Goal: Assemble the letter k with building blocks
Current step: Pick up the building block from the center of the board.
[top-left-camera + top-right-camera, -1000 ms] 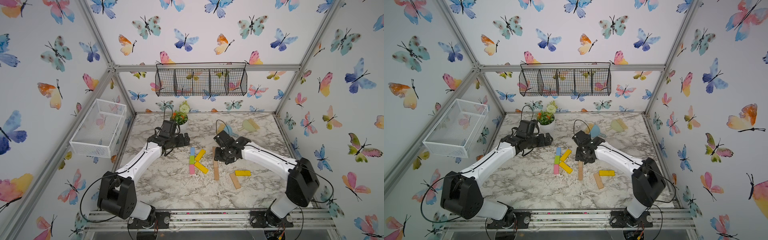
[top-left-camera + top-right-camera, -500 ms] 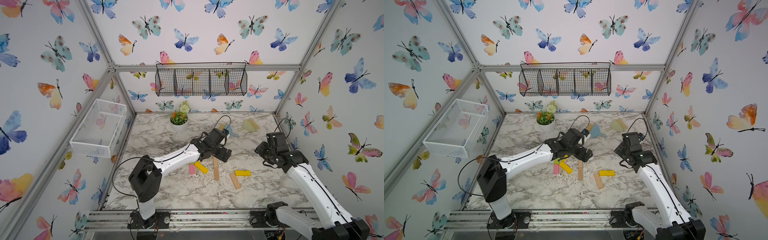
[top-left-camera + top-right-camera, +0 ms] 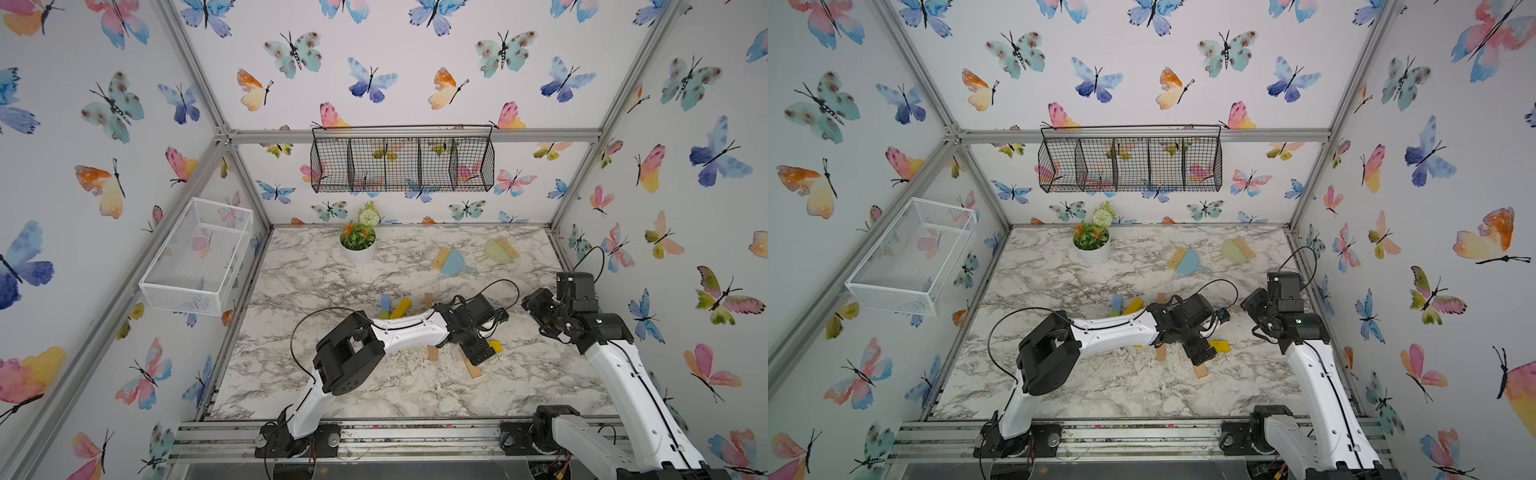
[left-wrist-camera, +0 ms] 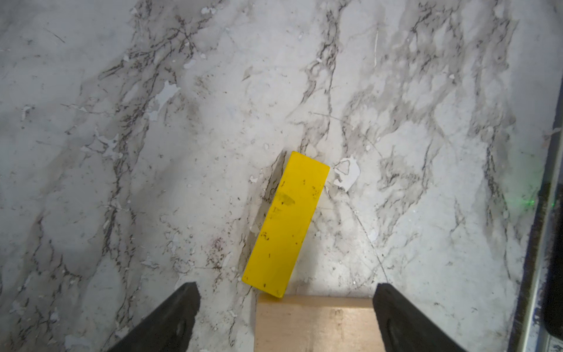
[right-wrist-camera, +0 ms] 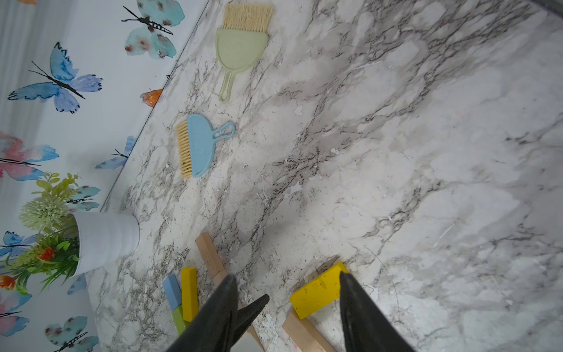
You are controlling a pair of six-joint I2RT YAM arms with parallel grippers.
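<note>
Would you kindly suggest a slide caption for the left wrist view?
Left gripper, fingers spread, poised over a tan block whose edge meets a yellow block on the marble table.

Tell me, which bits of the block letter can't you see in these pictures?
Both top views: the left arm lies across the blocks, hiding the letter's middle.
Both top views: the left gripper covers most of one yellow block.
Left wrist view: the tan block is cut off by the picture's edge.
Right wrist view: a finger hides one end of the green block.
</note>
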